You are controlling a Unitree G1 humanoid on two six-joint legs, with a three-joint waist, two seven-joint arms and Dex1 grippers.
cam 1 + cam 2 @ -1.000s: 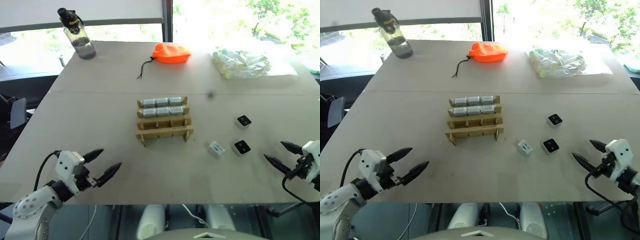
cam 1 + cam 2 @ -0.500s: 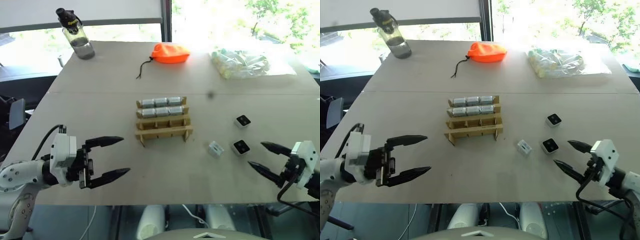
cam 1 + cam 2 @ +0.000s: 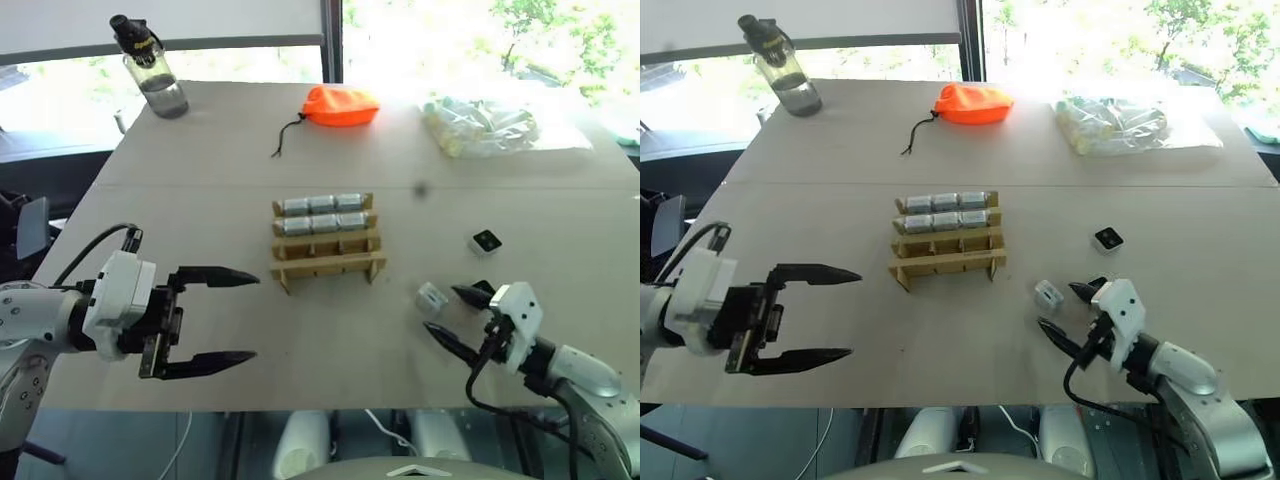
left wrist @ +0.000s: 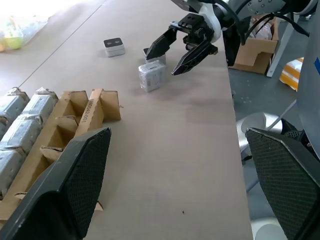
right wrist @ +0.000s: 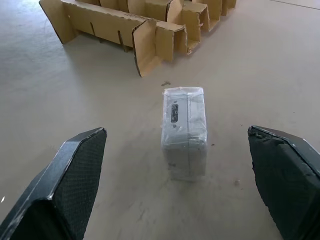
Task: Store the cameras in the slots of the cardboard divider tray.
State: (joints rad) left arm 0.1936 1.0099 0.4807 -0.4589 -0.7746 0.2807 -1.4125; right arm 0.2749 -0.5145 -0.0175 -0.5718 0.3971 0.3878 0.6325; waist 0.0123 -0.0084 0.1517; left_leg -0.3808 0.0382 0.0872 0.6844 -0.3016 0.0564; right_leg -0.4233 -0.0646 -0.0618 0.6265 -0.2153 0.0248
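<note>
Cameras [image 3: 323, 204] fill the two far rows of the cardboard divider tray [image 3: 328, 262], which stands near the middle of the desk [image 3: 220, 160]; six wrapped, silvery-grey units sit edge-on in those slots, while the two near rows hold nothing. Three more cameras lie loose on the desk to the tray's right. One wrapped camera [image 5: 184, 131] rests on its side just off the tray's near right corner, directly ahead of the right tool [image 3: 456, 316], whose black fingers stand spread wide and released, holding nothing. A second camera [image 4: 156, 52] is seen partly hidden behind that tool in the left wrist view. A third camera [image 3: 486, 241] lies lens-up farther back, well apart from the tool. The left tool [image 3: 218, 316] hangs above the desk's near left side, its fingers equally spread and empty, pointing toward the tray. At the far edge sit a water bottle [image 3: 152, 70], an orange pouch [image 3: 342, 106] and a clear bag [image 3: 482, 126].
</note>
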